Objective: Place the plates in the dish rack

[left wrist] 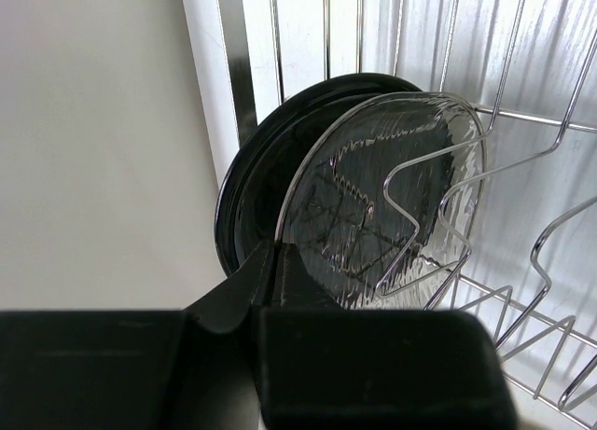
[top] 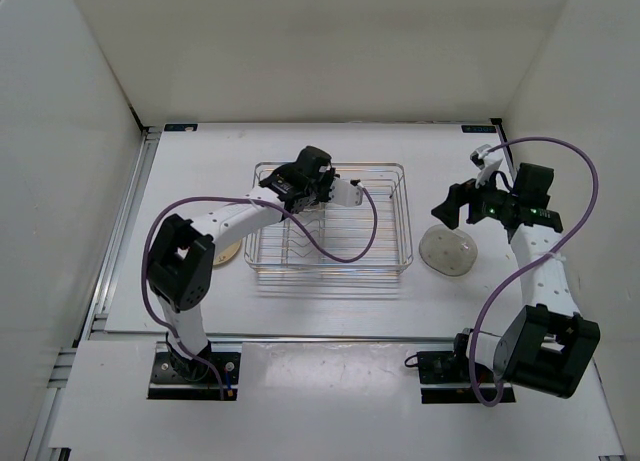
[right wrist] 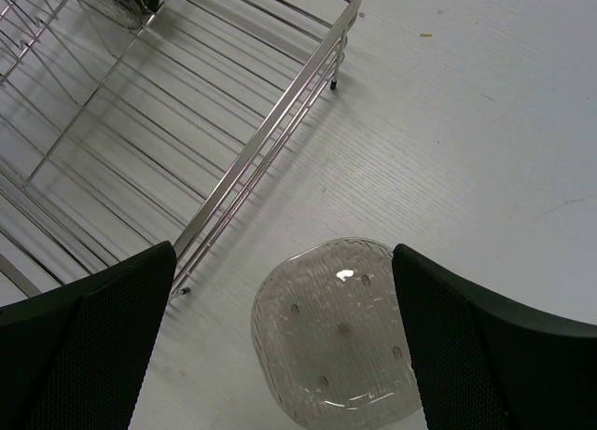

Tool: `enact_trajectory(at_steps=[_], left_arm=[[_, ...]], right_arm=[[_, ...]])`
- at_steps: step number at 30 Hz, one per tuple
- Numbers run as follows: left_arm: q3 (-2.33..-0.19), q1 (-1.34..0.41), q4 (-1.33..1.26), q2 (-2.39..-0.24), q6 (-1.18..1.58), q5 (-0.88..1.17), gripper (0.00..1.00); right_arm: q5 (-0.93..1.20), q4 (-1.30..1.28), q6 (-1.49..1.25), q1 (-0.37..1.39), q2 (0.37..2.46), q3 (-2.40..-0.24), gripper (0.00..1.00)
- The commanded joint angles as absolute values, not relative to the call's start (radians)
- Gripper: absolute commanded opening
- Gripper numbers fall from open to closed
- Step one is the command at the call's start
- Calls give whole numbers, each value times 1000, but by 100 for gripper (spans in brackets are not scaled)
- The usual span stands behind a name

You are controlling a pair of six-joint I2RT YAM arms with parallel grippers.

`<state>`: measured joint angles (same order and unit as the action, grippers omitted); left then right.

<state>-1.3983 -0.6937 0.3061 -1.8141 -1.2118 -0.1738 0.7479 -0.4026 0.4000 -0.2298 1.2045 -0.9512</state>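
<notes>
Right claw point(right wrist: 283, 249): fingers spread to full width, nothing held. The flat clear plate point(right wrist: 340, 341) lies directly below it on the table point(right wrist: 485, 122), framed between the two fingers and set a little back from the fingertips toward the wrist. Claw and plate are apart, with no contact. The plate is round, so it has no long axis to line up with. It lies flat, so only its thin rim offers a hold, and I judge the next move must bring one finger to that rim rather than drop straight onto the face. The dish rack point(right wrist: 270, 120) stands to this claw's left, its corner foot near the plate's rim but not touching. Ahead and to the claw's right the table is bare, leaving room to work the plate away from the wire. This arm is plainly the nearer to that plate. Left claw point(left wrist: 269, 262): closed, fingertips together, well above the rack's base, close to the black plate point(left wrist: 244, 197) and the standing clear plate point(left wrist: 392, 197). Both plates stand on edge in the dividers just ahead of it; whether the tips pinch a rim cannot be told. Dividers to that claw's right stand unfilled. The cream plate point(top: 230, 256) lies on the table outside the rack, back beside the left forearm and partly hidden.
</notes>
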Motion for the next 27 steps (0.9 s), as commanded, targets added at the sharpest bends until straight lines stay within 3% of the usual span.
enact_trajectory(at_steps=[1, 5, 15, 27], left_arm=[[-1410, -699, 298, -1819, -1193, -176, 10], [-1419, -699, 298, -1819, -1184, -196, 35], [-1419, -699, 298, -1786, -1175, -239, 51], [-1367, -710, 298, -1493, -1129, -412, 64]], right_arm=[[784, -402, 407, -245, 1181, -950, 100], [784, -402, 407, -245, 1181, -950, 100], [784, -411, 407, -274, 1163, -940, 100], [491, -301, 436, -284, 1163, -865, 100]])
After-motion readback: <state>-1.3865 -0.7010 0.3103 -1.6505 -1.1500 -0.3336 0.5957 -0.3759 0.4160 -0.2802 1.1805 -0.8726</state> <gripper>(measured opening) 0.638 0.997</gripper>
